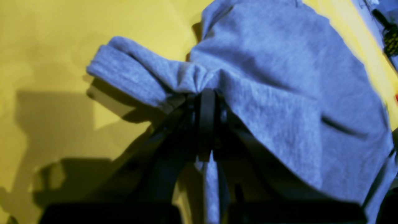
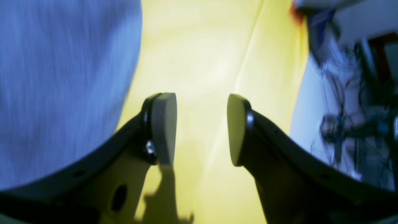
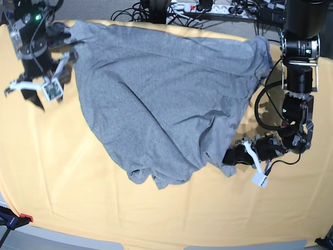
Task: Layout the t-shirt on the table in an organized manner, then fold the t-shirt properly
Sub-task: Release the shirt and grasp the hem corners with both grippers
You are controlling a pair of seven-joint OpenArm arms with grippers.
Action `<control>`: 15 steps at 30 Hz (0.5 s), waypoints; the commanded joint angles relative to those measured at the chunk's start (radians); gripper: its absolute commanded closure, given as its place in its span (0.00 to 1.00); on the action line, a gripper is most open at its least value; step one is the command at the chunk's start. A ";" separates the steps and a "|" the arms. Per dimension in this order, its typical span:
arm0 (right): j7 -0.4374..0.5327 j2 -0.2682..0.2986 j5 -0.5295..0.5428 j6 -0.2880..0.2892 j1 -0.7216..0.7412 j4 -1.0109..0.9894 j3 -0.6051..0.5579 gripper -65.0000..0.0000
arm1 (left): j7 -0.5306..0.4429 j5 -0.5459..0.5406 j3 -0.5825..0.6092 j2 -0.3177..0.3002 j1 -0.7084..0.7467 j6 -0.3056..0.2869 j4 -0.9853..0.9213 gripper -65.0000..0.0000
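The heather-grey t-shirt [image 3: 161, 88] lies spread over the yellow table [image 3: 67, 172], its plain side up, with its near end bunched into folds. My left gripper [image 3: 229, 156] is at the shirt's near right edge. In the left wrist view this left gripper [image 1: 205, 96] is shut on a gathered pinch of the t-shirt [image 1: 279, 77]. My right gripper [image 3: 34, 88] hangs at the shirt's far left edge. In the right wrist view the right gripper [image 2: 200, 129] is open over bare table [image 2: 202, 56], with the t-shirt [image 2: 62, 77] just to its left and nothing between its pads.
Cables and a power strip [image 3: 197, 8] lie past the table's far edge. A clamp [image 3: 13, 219] grips the front left corner. In the right wrist view the table edge [image 2: 298, 77] drops off to cables and equipment [image 2: 357, 124].
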 commanded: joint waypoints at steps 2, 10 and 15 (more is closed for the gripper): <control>0.018 0.001 0.034 0.007 0.081 -0.034 0.007 0.56 | -0.011 -0.023 -0.005 -0.017 -0.027 -0.009 0.014 1.00; 0.041 -0.150 0.360 0.254 0.440 -0.402 0.007 0.53 | 0.042 -0.023 -0.005 -0.016 -0.003 -0.009 0.014 1.00; 0.006 -0.224 0.492 0.337 0.636 -0.649 0.008 0.47 | 0.063 -0.023 -0.005 -0.016 -0.003 -0.009 0.014 1.00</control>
